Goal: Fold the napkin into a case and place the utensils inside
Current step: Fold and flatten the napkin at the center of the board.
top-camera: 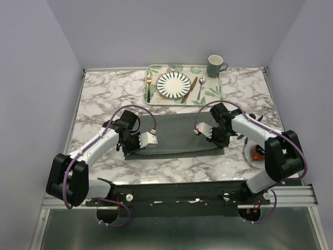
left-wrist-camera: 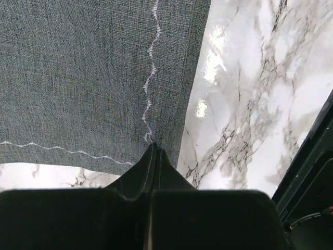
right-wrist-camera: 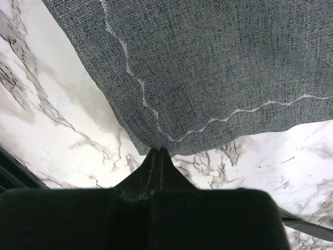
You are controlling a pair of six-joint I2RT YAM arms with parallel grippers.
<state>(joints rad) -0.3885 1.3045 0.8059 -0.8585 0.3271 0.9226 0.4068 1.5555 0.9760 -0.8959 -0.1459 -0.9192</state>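
Marble-patterned tabletop [top-camera: 104, 94] carries the napkin [top-camera: 177, 133], a dark grey woven cloth with a wavy pale stitched border, lying flat as a wide rectangle at the frame's centre. Above it, at top centre, a leaf-print tray [top-camera: 213, 94] holds a striped plate [top-camera: 174, 84]. On the napkin's lower-left corner the left claw [left-wrist-camera: 152, 151] is clenched; the right claw [right-wrist-camera: 159, 153] pinches its lower-right corner. The fork [top-camera: 149, 87] lies left of the plate, the knife [top-camera: 190, 88] and spoon [top-camera: 201, 87] to its right.
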